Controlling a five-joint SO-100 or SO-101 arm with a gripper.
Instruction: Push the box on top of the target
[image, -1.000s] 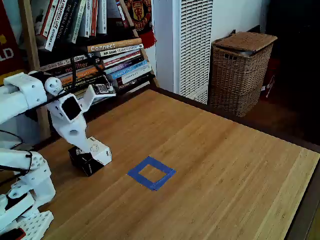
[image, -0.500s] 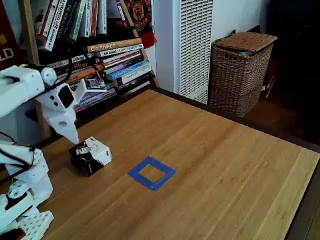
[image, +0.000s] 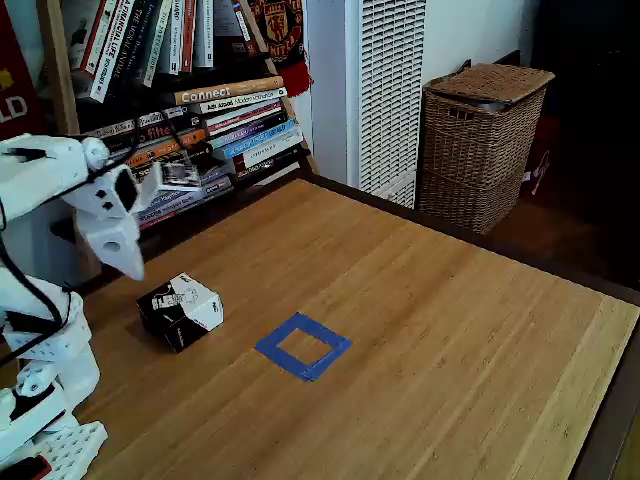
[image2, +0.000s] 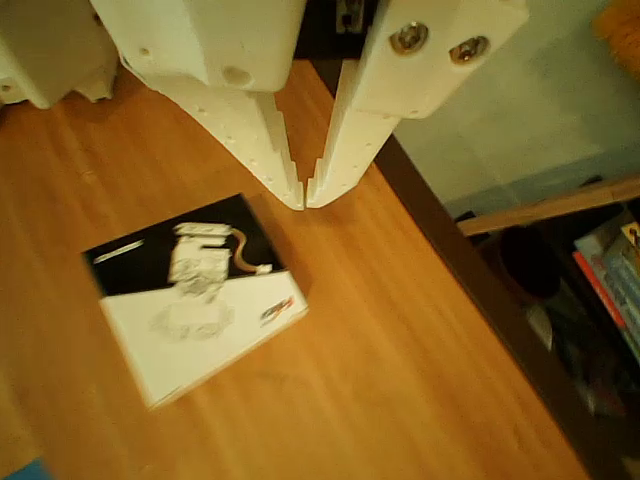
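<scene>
Hovering gripper beside box, tips pinched together, holding nothing, good blunt pusher. Box sits left of target, apart; I'd push from far-left side.

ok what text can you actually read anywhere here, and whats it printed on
"Connect": spine of a book lying flat on the stack.
"LD": red poster at the fixed view's left edge, cut off.
Other book spines: lettering too small and blurred to read.
The box: printed graphics on its top, no legible words.
</scene>
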